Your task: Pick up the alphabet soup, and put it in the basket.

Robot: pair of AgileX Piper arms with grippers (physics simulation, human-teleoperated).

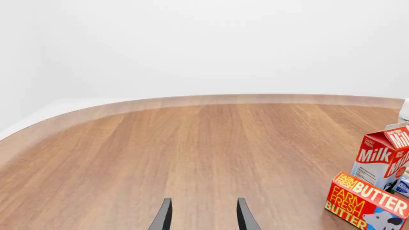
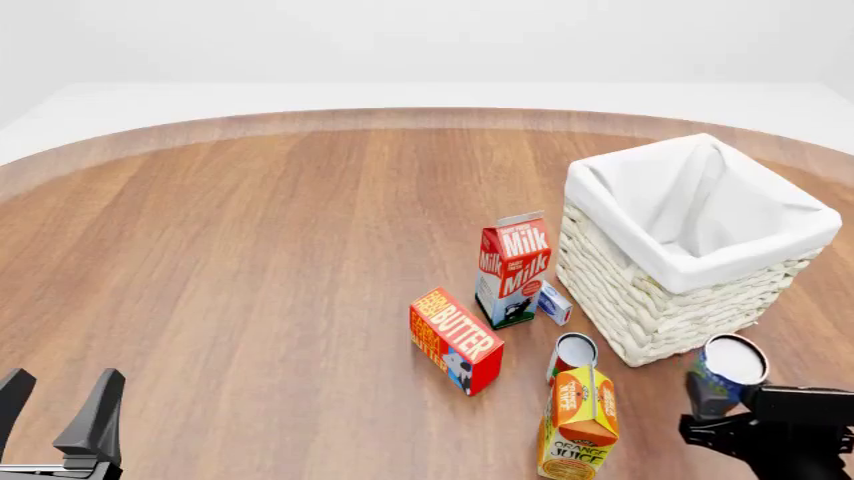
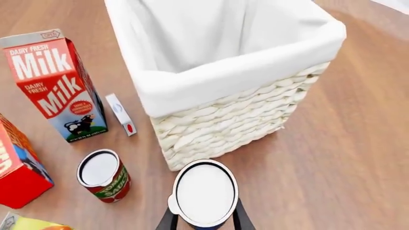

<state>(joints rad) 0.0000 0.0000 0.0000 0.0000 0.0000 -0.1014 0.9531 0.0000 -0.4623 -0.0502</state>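
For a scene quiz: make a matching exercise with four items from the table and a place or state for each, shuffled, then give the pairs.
Things:
1. soup
2. basket
3. butter
4. left gripper

States:
A. open, holding nothing
B. lying on the table near the milk
C. gripped by the right gripper
D. standing empty, lined with white cloth

Pairs: 1-C, 2-D, 3-B, 4-A
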